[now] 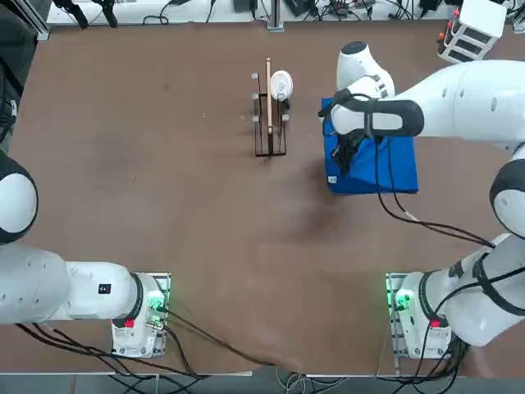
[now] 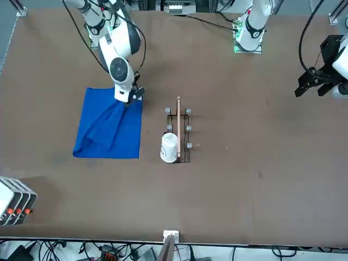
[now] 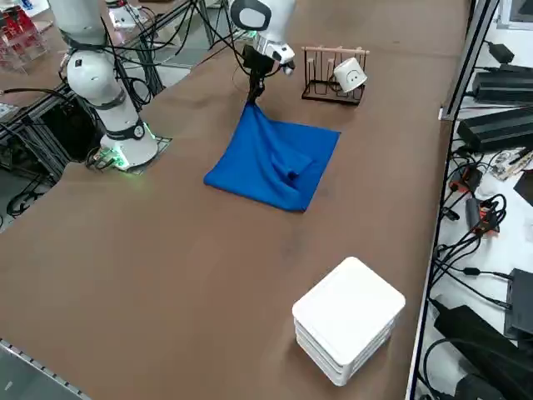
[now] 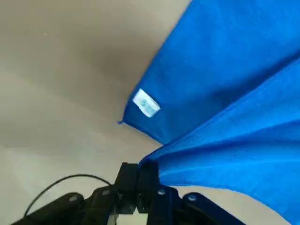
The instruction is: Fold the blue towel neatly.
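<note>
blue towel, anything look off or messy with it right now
Yes. The blue towel isn't flat: the right gripper, shut on one edge, lifts it into a tent, and a rumpled lump sits mid-cloth. The white tag corner still lies on the table.

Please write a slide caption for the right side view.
Right gripper pinches and lifts one edge of the blue towel beside the dish rack.

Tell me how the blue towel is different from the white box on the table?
The blue towel is soft, thin cloth lying rumpled; the white box is a hard, thick block. The towel is bright blue, the box plain white. The right gripper pinches one towel corner and lifts it; nothing touches the box. Both sit on the brown table.
</note>
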Controlling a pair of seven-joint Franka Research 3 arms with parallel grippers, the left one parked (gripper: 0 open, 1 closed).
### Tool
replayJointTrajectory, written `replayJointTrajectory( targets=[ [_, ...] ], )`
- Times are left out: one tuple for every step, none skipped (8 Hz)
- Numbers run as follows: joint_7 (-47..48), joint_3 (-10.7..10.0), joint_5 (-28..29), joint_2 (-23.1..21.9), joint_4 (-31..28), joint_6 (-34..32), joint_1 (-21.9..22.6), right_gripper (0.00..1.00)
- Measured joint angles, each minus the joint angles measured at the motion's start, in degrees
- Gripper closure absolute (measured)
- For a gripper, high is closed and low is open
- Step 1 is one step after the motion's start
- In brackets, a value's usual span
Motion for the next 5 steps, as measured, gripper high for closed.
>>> replayJointTrajectory(
  targets=[
    [1.1,0.0,0.0,0.6,0.0,1.5,1.1,0.98],
    [1.5,0.0,0.1,1.4,0.0,2.5,2.0,0.98],
    [1.6,0.0,0.8,2.1,0.0,3.2,2.5,0.98],
    [1.6,0.0,1.9,2.6,0.0,4.1,2.9,0.98],
    [1.6,0.0,2.5,2.9,0.0,4.7,3.5,0.98]
  ],
)
